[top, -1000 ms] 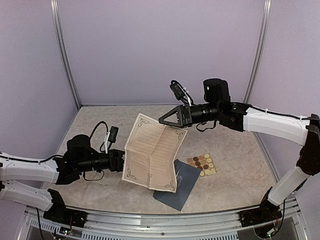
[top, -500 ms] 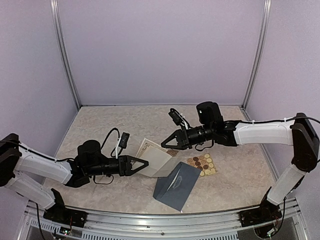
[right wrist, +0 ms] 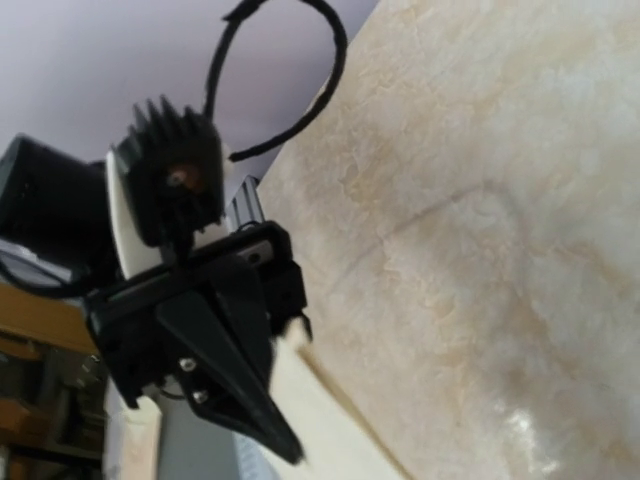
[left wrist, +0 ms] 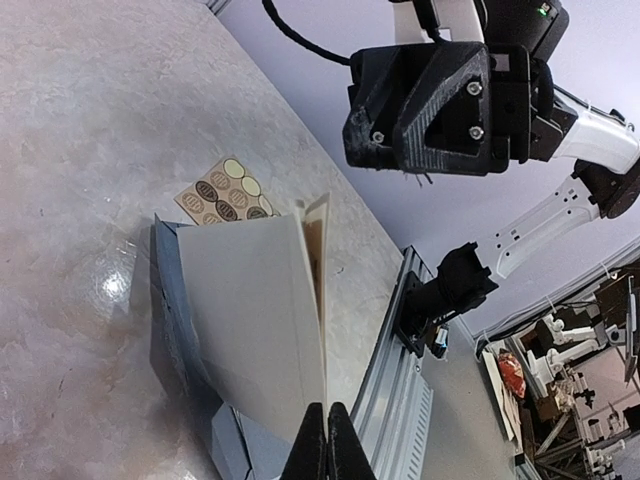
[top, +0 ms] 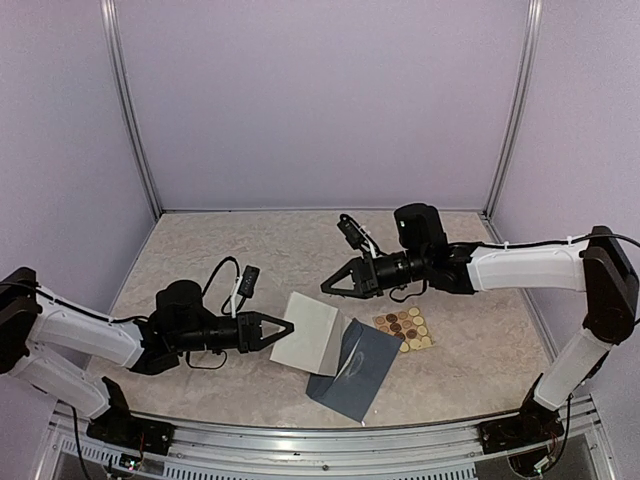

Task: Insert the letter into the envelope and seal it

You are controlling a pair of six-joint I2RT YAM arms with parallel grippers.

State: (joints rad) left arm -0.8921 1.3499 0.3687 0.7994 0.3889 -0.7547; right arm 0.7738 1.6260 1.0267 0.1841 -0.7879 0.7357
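The cream letter (top: 310,338) is folded in half and lies low over the table, its right edge overlapping the slate-blue envelope (top: 365,365). My left gripper (top: 291,326) is shut on the letter's left edge. The left wrist view shows the closed tips (left wrist: 327,408) pinching both layers of the letter (left wrist: 260,310), with the envelope (left wrist: 165,300) under it. My right gripper (top: 323,287) hovers just above and behind the letter, jaws slightly apart, holding nothing. The right wrist view shows the letter (right wrist: 320,420) beside the left arm's fingers (right wrist: 230,370); its own fingers are out of frame.
A small sheet of round brown and tan stickers (top: 403,328) lies right of the envelope, also seen in the left wrist view as the sticker sheet (left wrist: 225,192). Lilac walls enclose the marbled table (top: 200,260). A metal rail (top: 300,440) runs along the near edge.
The letter went from held up by my right gripper to folded flat. My left gripper closed on its left edge, and my right gripper let go of its top edge.
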